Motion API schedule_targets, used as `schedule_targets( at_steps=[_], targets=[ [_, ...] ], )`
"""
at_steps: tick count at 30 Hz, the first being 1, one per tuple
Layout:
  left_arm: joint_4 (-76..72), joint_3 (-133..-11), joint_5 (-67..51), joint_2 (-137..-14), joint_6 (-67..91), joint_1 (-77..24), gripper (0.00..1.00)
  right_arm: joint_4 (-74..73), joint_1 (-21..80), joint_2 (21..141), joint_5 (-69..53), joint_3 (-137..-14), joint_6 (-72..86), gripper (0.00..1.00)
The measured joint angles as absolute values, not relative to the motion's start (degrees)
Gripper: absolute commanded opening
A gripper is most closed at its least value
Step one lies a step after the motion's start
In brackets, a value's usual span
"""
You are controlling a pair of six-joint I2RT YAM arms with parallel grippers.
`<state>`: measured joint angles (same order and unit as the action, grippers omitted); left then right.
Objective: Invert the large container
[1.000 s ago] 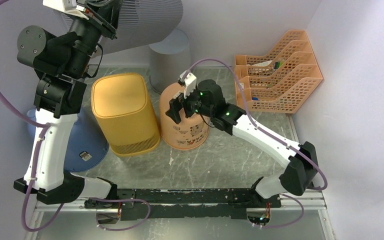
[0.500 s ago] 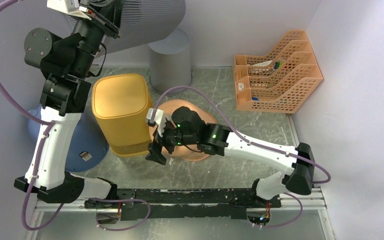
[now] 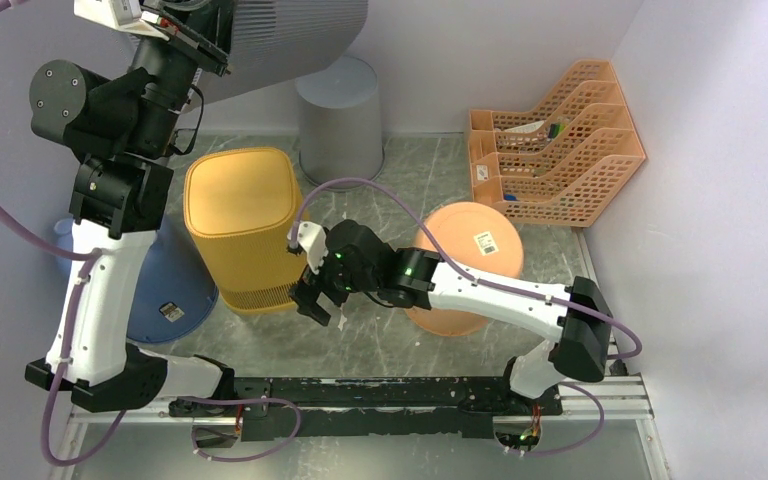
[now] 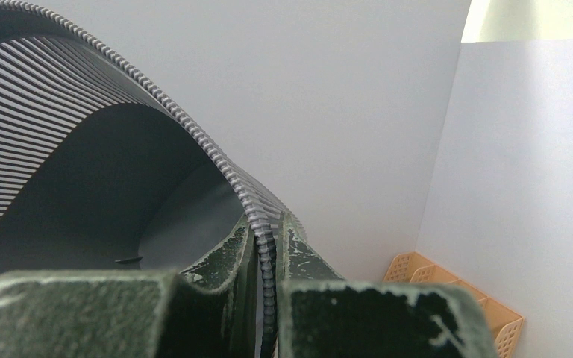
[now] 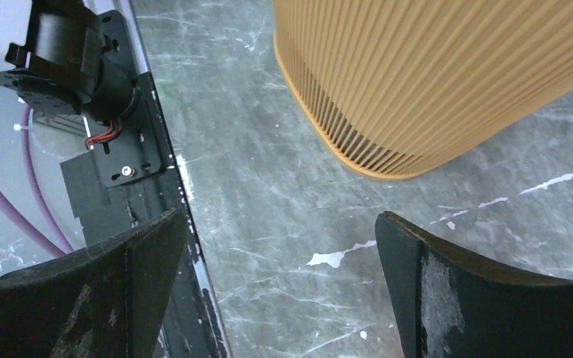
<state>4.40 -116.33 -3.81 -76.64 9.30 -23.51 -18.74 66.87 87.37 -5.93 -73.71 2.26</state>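
Up high at the back left, the big grey bin (image 3: 290, 40) hung tipped, its rim pinched tight in the left gripper (image 4: 267, 235). It looked light but bendy, so the rim seemed a good hold. The right gripper (image 5: 280, 283) gaped wide, holding nothing.

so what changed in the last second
The right end effector left the peach bin and swung left, now open beside the yellow bin. The peach bin ended up further right. The left end effector still holds the grey ribbed container aloft.
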Motion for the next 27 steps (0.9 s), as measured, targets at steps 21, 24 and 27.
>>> schedule_targets(
  at_steps=[21,24,27],
  targets=[
    [5.5,-116.6,-3.9,-75.3,9.5,-23.5,0.07,-11.8,65.7,98.7,-7.2,-73.9,4.3,1.00],
    [5.6,-116.6,-3.9,-74.5,9.6,-23.5,0.07,-8.5,63.2,99.9,-8.1,-73.9,6.3,1.00],
    [5.4,-116.4,-4.3,-73.6,9.8,-23.5,0.07,-3.2,59.7,100.5,-8.8,-74.0,9.0,1.00]
  ],
)
